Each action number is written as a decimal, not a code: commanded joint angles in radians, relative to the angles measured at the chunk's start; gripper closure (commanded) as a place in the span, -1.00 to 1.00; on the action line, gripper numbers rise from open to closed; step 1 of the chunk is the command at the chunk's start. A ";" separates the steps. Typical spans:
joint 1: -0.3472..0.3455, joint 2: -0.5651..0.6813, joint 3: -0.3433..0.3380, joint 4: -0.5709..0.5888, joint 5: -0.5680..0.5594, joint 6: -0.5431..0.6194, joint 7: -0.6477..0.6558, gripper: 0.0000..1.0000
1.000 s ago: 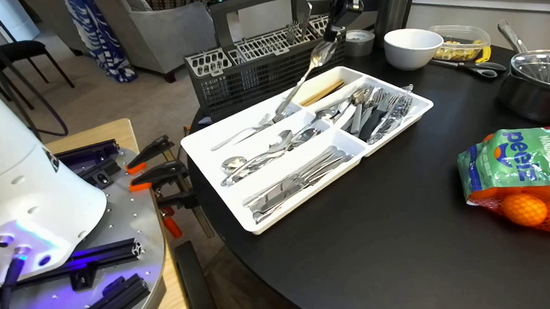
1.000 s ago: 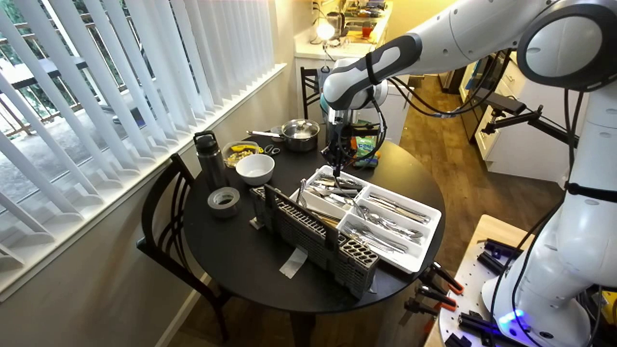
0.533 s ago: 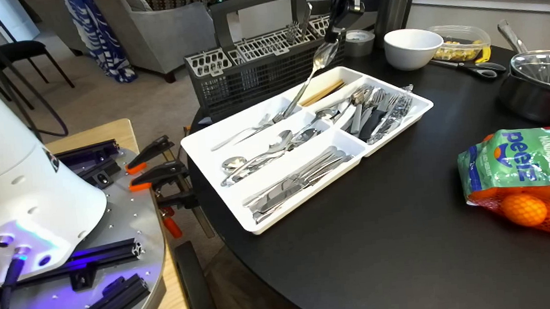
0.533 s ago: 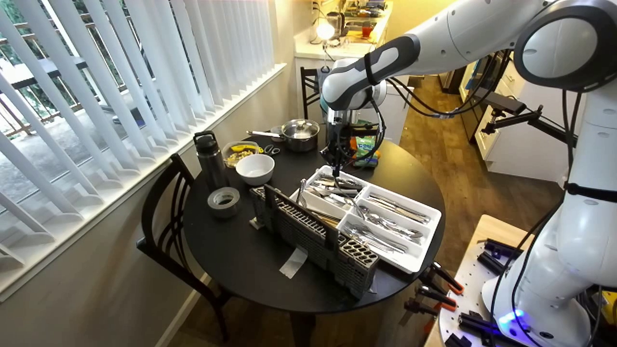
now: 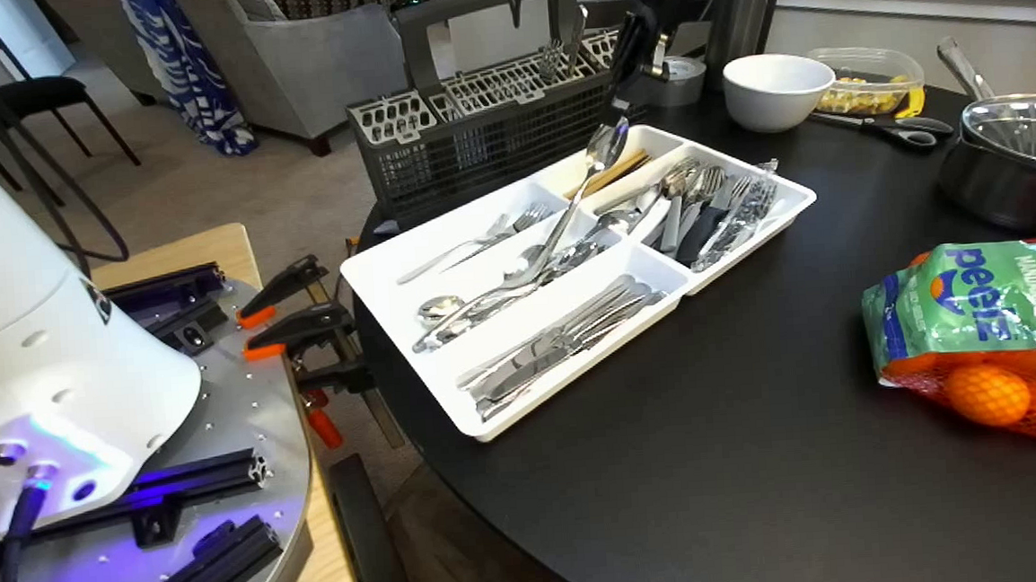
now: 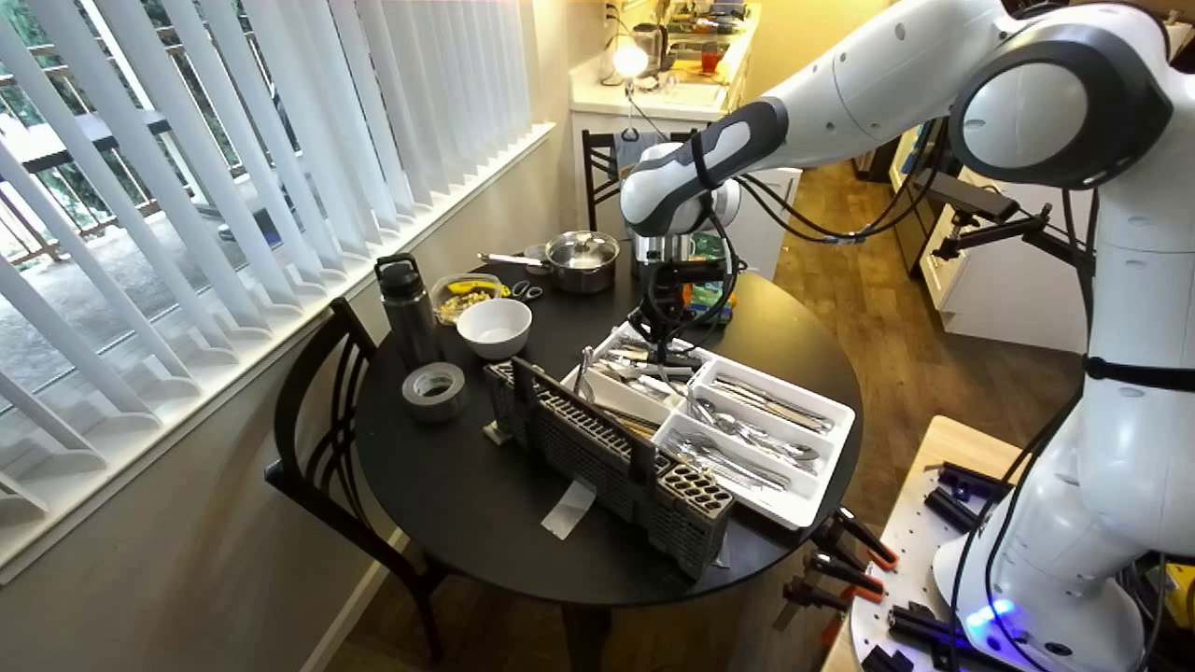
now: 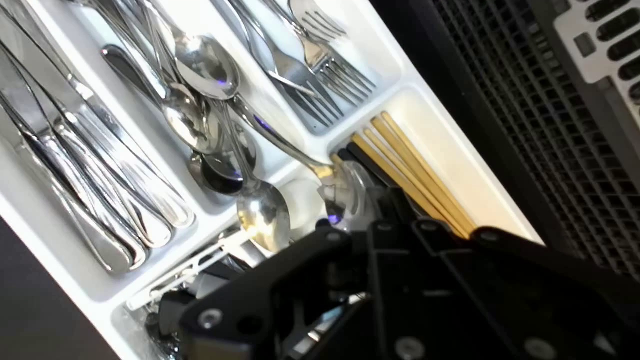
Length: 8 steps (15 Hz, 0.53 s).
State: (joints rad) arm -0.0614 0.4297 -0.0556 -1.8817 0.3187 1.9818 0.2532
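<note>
Metal spoon (image 5: 598, 156) is in the gripper (image 5: 621, 107) rn, jaws basically pressed together w/ the edge of the bowl pinched between them afaict (wrist view's too dark there to tell exactly where they bite). Spoon's tilted: bowl end up, handle slanting down to the near left, into the spoon comp. of the white cutlery tray (image 5: 399, 253). In the wrist view the handle runs up to another spoon (image 7: 207, 65); can't tell if they touch.

Rest of the tray fyi: forks (image 7: 295, 70) in the far-left slot, table knives (image 5: 562, 342) in the near one, chopsticks (image 7: 414, 170) in the small far slot right by the spoon's bowl. Right-hand comp. is a jumble of mixed cutlery (image 5: 700, 212), incl. smth in clear plastic.

Gray dishwasher cutlery basket (image 5: 474, 154) stands along the tray's far side, handle up, w/ a few utensils (image 5: 575, 43) poking out toward its right end. All this is on a round black table (image 5: 718, 477). Far right, past the tray: duct tape roll (image 5: 683, 85), steel bottle (image 5: 741, 33), white bowl (image 5: 774, 97), clear plastic container (image 5: 909, 74) w/ yellow food (image 5: 866, 99), and scissors (image 5: 909, 132) just in front. Then a saucepan (image 5: 998, 194) w/ a glass lid (image 6: 581, 250) at the right, and a bag of mandarins (image 5: 978, 317) nearer, well apart from the tray. Robot arm (image 6: 840, 98) reaches over the table in an exterior view.
</note>
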 commanded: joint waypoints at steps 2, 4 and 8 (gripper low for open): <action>-0.010 0.082 -0.017 0.076 0.001 -0.117 0.074 0.94; -0.005 0.106 -0.024 0.090 -0.005 -0.134 0.089 0.96; 0.010 0.148 -0.031 0.106 -0.021 -0.134 0.127 0.94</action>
State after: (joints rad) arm -0.0625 0.5509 -0.0800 -1.8012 0.3187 1.8792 0.3325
